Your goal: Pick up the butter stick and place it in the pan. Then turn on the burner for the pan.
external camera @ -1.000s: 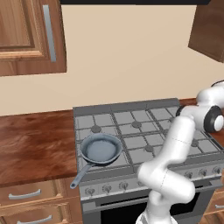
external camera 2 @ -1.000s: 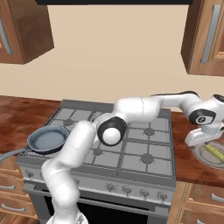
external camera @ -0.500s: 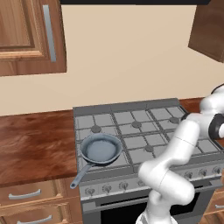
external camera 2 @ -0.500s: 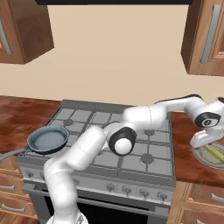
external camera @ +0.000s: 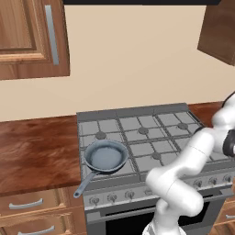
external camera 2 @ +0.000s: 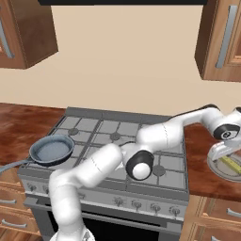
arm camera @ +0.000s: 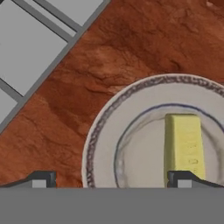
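Hand view: butter (arm camera: 184, 146) lies on a white plate (arm camera: 105, 144) on the wood counter (arm camera: 131, 52) right of the stove (external camera 2: 117, 136). Claw (arm camera: 111, 179) spread wide above the plate, holding nothing. Pan (external camera: 106, 156) sits on the stove's front-left grate.

butter stick (arm camera: 184, 146) on plate (arm camera: 105, 131), pan (external camera: 106, 156) on stove

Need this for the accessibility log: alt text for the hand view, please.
A yellow butter stick lies on a white plate with a speckled rim, seen from directly above on a reddish-brown wooden counter. The open gripper shows two dark fingertips at the bottom, one beside the plate and one at the butter's near end. The grey stove fills the upper left corner.
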Controlling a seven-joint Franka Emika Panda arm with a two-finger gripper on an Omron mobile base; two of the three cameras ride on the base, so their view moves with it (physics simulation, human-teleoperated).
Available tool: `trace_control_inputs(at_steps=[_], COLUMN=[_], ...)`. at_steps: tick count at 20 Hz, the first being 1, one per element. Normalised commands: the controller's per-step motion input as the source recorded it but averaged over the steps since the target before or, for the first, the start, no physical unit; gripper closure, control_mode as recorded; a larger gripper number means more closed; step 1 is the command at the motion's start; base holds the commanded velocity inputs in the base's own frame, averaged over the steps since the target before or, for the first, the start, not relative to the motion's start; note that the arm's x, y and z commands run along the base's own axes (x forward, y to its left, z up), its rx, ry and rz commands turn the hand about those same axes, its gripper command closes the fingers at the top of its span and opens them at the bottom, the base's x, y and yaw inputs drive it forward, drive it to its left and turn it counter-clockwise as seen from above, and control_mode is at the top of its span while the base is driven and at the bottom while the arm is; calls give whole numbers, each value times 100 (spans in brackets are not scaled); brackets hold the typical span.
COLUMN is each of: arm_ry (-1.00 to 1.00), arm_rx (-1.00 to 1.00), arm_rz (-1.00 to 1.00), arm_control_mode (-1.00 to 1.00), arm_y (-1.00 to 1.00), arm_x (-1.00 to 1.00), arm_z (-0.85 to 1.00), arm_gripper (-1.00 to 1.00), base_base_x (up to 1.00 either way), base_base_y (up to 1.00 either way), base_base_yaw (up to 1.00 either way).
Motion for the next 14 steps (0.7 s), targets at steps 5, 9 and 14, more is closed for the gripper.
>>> trace_control_inputs(at_steps=[5,9,14], arm_ry=[0,1,1], arm_rx=[0,0,0], arm_rz=[0,0,0], arm_control_mode=[-100,-100,-100], arm_y=[-10,-19,-20], arm_x=[14,9,12], arm_z=[-16,-3,0], arm_gripper=[-100,-100,-100], base_base_x=[0,0,0], base_base_y=[0,0,0], base_base_yaw=[0,0,0])
